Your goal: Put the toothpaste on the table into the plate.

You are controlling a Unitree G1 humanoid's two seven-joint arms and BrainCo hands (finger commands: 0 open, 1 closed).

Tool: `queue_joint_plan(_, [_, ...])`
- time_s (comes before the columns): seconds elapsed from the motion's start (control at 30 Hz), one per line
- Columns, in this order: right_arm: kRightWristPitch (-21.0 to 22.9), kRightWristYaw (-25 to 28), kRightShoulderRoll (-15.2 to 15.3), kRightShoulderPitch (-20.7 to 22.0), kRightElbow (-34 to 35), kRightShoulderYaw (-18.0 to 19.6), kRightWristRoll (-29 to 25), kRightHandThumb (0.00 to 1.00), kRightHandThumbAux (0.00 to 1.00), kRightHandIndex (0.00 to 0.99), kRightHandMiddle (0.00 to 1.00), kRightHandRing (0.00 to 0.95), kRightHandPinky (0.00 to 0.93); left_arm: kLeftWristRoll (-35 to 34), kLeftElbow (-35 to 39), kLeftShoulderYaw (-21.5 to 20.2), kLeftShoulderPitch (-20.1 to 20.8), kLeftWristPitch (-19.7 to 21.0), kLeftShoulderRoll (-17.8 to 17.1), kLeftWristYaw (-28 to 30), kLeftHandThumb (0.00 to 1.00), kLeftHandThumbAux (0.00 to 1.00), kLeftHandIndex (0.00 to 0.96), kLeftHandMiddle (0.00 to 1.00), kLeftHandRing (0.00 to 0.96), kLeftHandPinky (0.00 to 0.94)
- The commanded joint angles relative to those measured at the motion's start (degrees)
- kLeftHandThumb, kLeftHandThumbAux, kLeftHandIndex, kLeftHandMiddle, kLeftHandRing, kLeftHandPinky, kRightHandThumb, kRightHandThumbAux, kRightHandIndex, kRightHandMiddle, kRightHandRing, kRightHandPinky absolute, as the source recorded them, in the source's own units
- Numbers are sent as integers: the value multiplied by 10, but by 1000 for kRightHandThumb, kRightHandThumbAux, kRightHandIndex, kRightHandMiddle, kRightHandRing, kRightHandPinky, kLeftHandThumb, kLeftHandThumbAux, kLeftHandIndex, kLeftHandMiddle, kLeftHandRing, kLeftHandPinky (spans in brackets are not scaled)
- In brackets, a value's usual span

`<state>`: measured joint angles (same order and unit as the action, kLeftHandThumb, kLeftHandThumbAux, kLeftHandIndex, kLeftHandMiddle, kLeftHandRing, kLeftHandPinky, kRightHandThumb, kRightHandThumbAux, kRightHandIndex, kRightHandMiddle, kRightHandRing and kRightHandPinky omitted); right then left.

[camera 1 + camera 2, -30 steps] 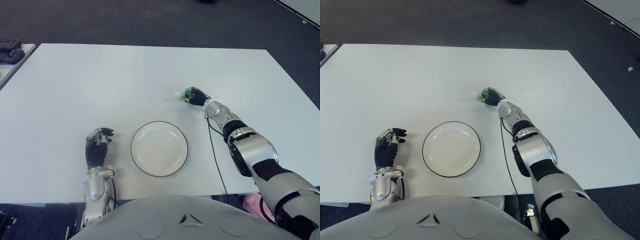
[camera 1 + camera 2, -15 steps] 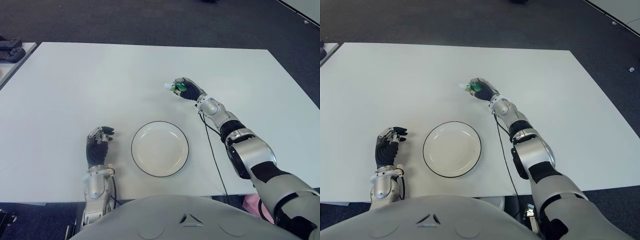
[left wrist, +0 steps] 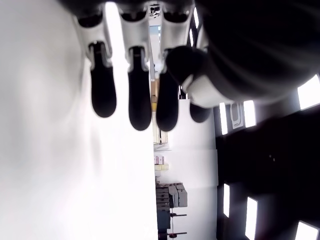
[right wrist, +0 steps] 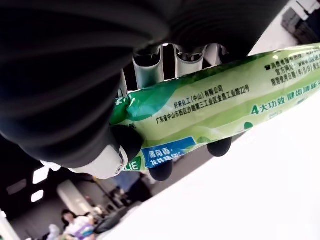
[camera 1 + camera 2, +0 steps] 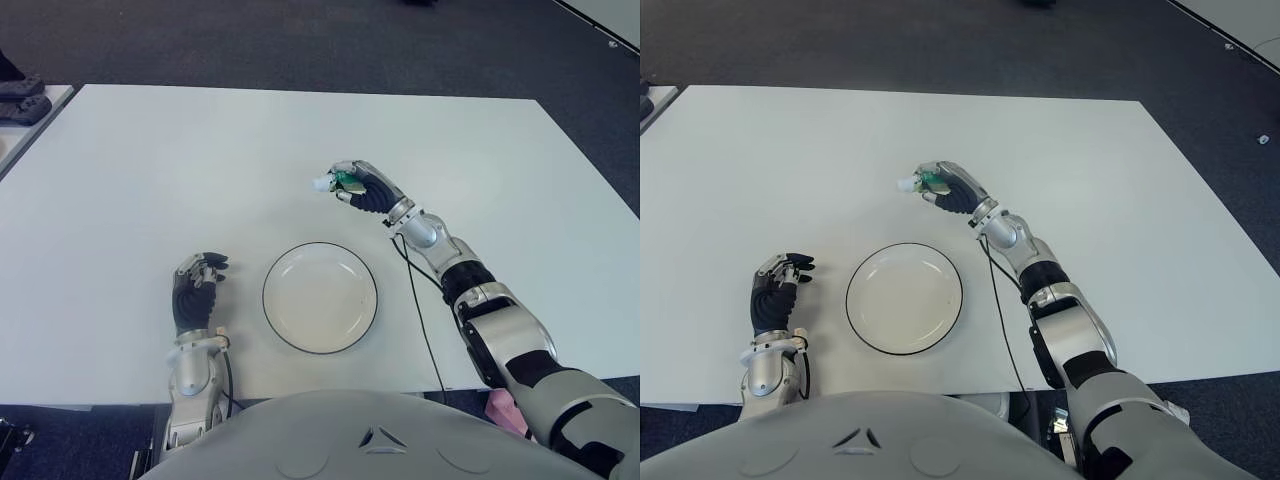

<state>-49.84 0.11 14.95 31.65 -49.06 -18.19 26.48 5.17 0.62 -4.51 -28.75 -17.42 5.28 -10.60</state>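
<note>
The right hand [image 5: 368, 189] had carried the toothpaste [image 5: 341, 182] left, fingers wrapped tight around it, beyond the plate [image 5: 320, 296]; left hand [image 5: 196, 293] idle beside it, fingers loosely curled.

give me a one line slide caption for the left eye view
Right robot hand holds the toothpaste above the white table, beyond the empty plate; left robot hand idle beside the plate's left.

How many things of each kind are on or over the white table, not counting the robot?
Toothpaste tubes: 1, a green toothpaste tube held in the right hand above the table.
Plates: 1, a white plate with a dark rim, empty, beside the idle left hand.
Total: 2
</note>
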Motion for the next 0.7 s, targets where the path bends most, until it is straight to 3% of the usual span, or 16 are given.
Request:
queue_joint_plan(0.03, [-51,17,12,-37,58,-18,-1,732,713,440,889,883,889,1,-13,2,-5,24,3,-3,841,675,461,455,477,480])
queue_joint_plan(0.27, [-86,10,24,-62,121,-38,45,735,712,440,893,894,895,3,-12,3,-4,23,4,-5,842,675,463,454,472,482])
queue_joint_plan(0.4, [-100,-5,31,-80,172,-54,103,731,712,441,897,902,901,4,-10,5,-3,29,5,-5,842,675,462,454,471,481])
queue_joint_plan(0.7, [-112,32,64,-99,211,-109,155,720,712,440,910,910,907,1,-7,6,-3,36,4,-2,841,676,459,455,470,473])
